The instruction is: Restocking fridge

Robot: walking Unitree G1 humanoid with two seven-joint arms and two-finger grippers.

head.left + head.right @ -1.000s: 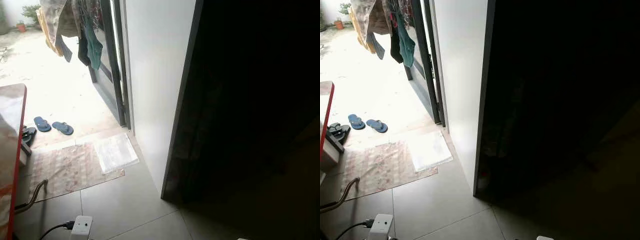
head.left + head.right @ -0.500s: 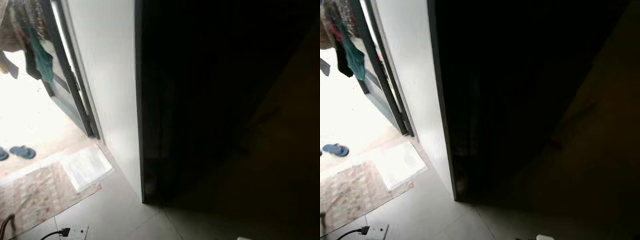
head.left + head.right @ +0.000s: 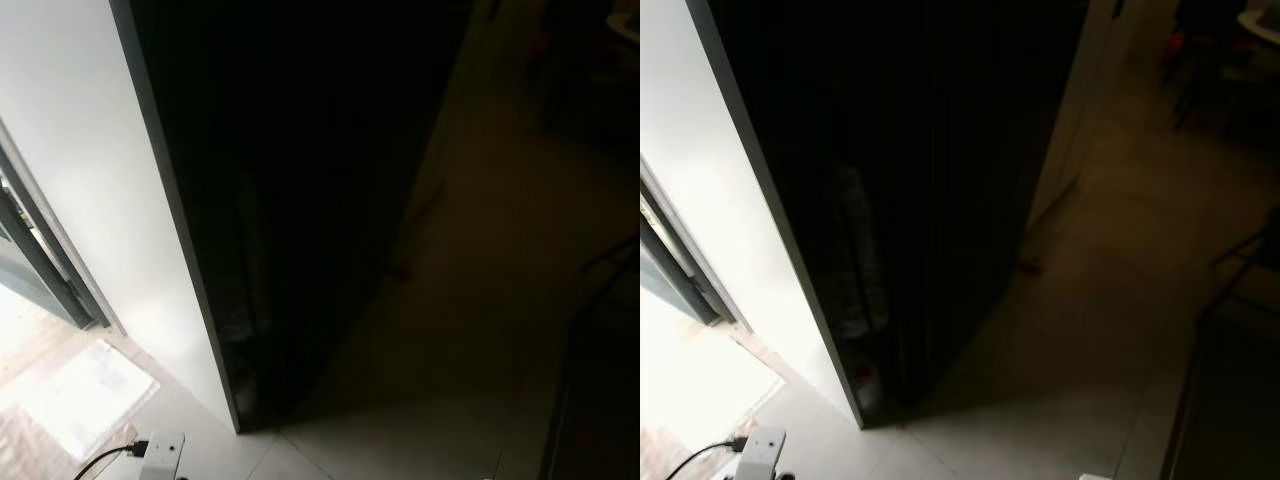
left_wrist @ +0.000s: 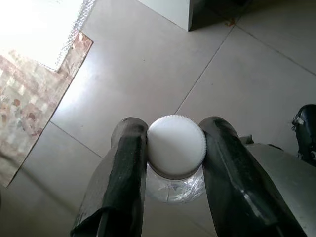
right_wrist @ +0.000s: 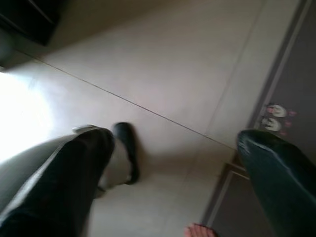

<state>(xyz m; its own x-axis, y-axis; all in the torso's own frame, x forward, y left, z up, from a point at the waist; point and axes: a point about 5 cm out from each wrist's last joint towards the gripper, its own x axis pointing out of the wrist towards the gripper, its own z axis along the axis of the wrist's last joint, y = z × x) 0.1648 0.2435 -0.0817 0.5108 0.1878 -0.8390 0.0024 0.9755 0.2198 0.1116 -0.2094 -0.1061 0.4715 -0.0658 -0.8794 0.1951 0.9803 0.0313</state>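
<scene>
Dim room, tiled floor (image 4: 148,74), dark fridge (image 3: 300,200)

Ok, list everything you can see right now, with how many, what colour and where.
Bottle: one, clear with a white cap, held between the left gripper's fingers above the floor.
Fridge: one, black, tall, ahead, beside the white wall.
Wall: one, white, left of the fridge.
Left arm part: one, white with a black plug, above the floor at lower left.
Mat: one, white, on the floor by the doorway.
Rug: one, patterned brown, on the floor.
Floor: grey tiles.
Left gripper: black fingers shut on the bottle.
Right gripper: black fingers open above the floor.
</scene>
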